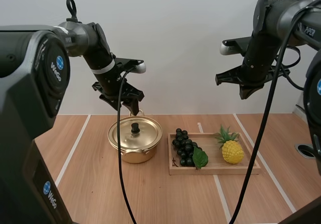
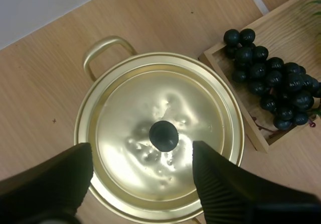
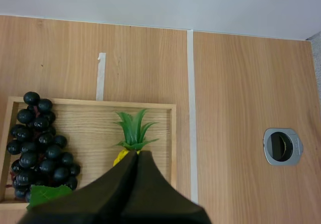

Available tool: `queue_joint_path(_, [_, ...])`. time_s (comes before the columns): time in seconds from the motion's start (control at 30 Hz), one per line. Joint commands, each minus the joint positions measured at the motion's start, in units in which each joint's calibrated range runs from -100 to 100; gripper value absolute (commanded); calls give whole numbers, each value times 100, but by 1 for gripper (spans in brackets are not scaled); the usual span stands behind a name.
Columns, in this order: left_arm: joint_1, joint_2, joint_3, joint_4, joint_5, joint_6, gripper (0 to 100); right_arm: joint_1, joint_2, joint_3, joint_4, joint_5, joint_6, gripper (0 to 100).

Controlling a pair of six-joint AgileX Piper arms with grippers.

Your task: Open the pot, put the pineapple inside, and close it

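Gold pot [image 1: 131, 156] with its lid [image 2: 150, 98] on sits right under the left pincer [image 2: 142, 152], whose fingers are spread wide either side of the black knob [image 2: 163, 135], not touching it. Right pincer [image 3: 138, 153] is closed up tight above the pineapple [image 1: 232, 151], which lies on the wooden tray [image 1: 215, 170] beside the grapes [image 1: 184, 147], on the counter [image 1: 90, 184].

Centre frame: pot [image 1: 126, 156] and tray [image 1: 215, 170] stand close, the gap between them narrow. Grapes [image 1: 184, 146] crowd the left of the pineapple [image 1: 232, 152]; its crown and right side stand free. Air above the knob [image 1: 135, 128] is clear, beneath the spread left claw [image 1: 132, 106].
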Motion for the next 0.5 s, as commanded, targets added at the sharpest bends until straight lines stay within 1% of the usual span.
queue_joint_path(0.0, [-19,127,2,-149,5,149,100,-16,-22,353,8,57,-87,0])
queue_joint_path(0.07, [-19,219,2,-149,5,163,100,-16,-22,588,-11,44,-87,0])
queue_joint_path(0.17, [-25,347,2,-177,5,216,100,-16,-22,875,-27,-277,-87,0])
queue_joint_path(0.27, [-25,467,2,-220,5,248,100,-16,-22,972,-12,-381,-87,0])
queue_joint_path(0.33, [-72,559,2,-174,5,247,100,-16,-22,976,14,-381,-87,0])
queue_joint_path(0.47, [-228,693,18,-166,5,215,100,-16,-22,976,47,-364,-87,0])
